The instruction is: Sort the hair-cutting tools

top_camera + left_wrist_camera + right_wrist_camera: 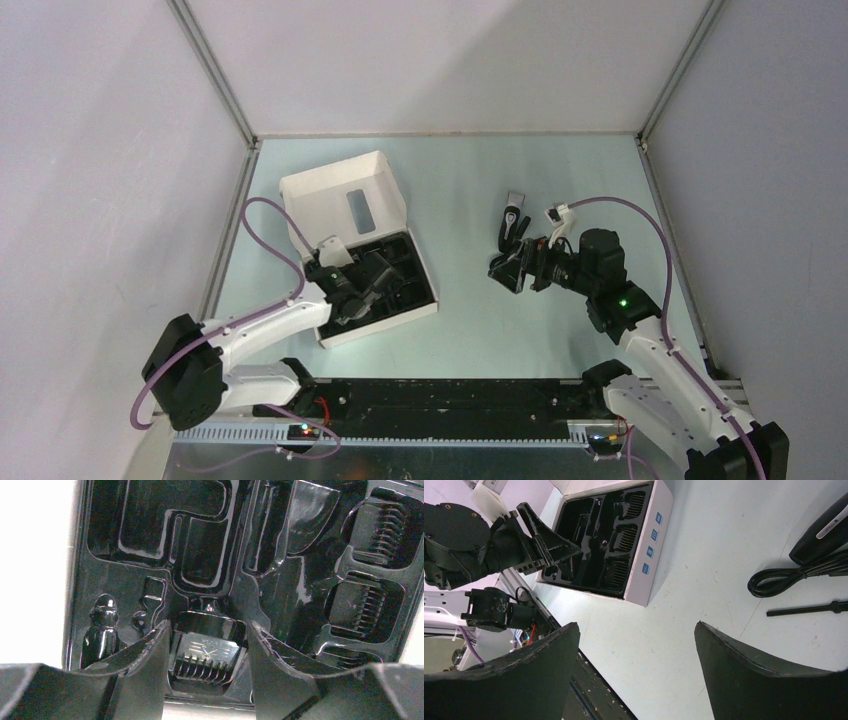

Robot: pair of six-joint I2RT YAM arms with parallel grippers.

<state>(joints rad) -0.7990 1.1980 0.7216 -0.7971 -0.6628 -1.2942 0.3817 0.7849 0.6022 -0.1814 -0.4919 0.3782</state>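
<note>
A small black comb attachment (207, 652) lies between the fingers of my left gripper (207, 625), low over a slot at the near edge of the black tray (150, 525); the jaws sit against its sides. Three more comb attachments (385, 527) fill slots at the tray's right. The silver-and-black clipper (513, 212), the coiled black cord (784, 577) and the thin black brush (806, 609) lie on the table to the right. My right gripper (636, 625) hovers open just short of them, with only bare table between its fingers.
The white box (340, 195) holding the tray stands open at the left, its lid raised toward the back. Metal frame posts and white walls close off the table's sides. A black rail (450, 400) runs along the near edge between the arm bases.
</note>
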